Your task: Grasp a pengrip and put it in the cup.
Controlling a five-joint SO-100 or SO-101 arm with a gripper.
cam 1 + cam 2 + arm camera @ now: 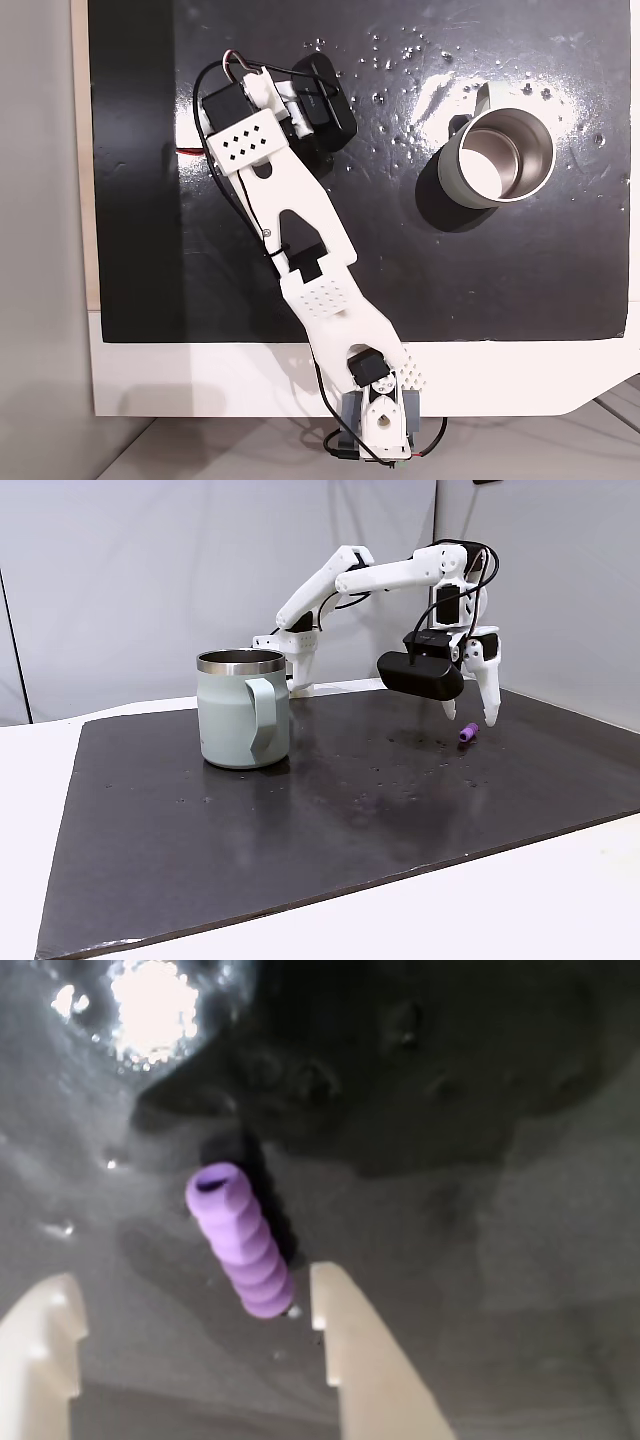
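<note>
Fingers [345, 1340] apart, empty, astride pengrip [243, 1242].

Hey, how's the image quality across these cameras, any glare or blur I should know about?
In a fixed view from above, lamp glare washes the dark mat beside the cup. In the wrist view, a bright hotspot sits top left, the pengrip is fairly sharp, and the fingertips are soft. The side fixed view is evenly lit.

My white arm [350, 580] stretched forward from its base, wrist bent straight down, gripper [470, 715] hanging low over the surface, two pale fingers [350, 1350] spread apart
</note>
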